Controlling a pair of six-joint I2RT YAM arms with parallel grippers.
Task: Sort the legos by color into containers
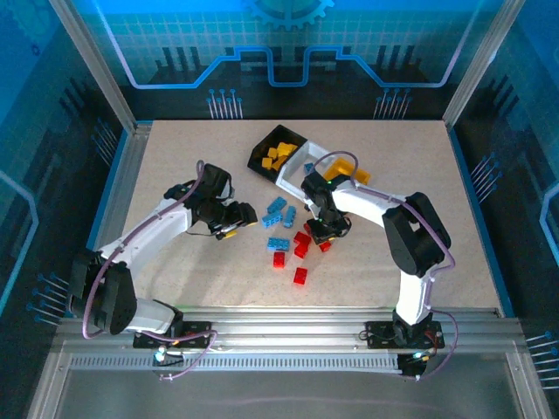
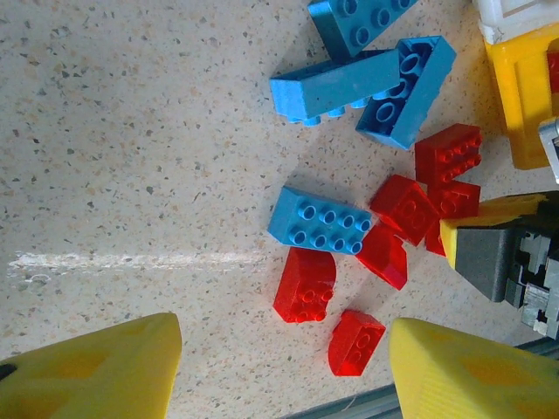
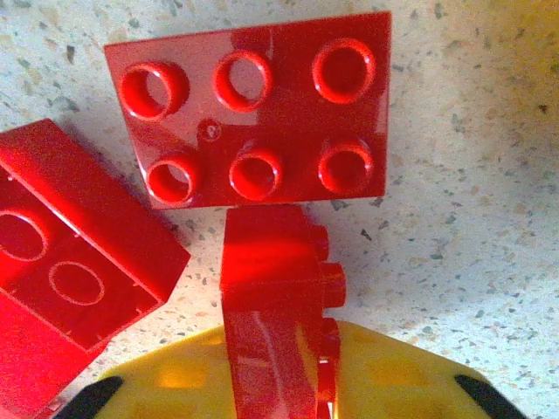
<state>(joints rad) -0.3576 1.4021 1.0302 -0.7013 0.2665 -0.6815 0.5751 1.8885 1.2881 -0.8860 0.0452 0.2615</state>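
Right wrist view: the right gripper pinches a small red studded plastic brick on edge between its jaws, likely for carrying to the joined plastic bins, while the left gripper holds its jaws half-open and empty, with loose red and blue bricks ahead of them.

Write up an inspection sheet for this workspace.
Surface: speckled beige table.
Job's things: black bin holds yellow bricks; white bin and yellow bin joined beside it; blue bricks and loose red bricks lie on the table.
Clutter: nothing seen.
Grippers: left gripper open above the table, holding nothing; right gripper shut on a red brick.
Cables: left cable and right cable run along the arms.
Surroundings: metal frame, blue-lit panels.
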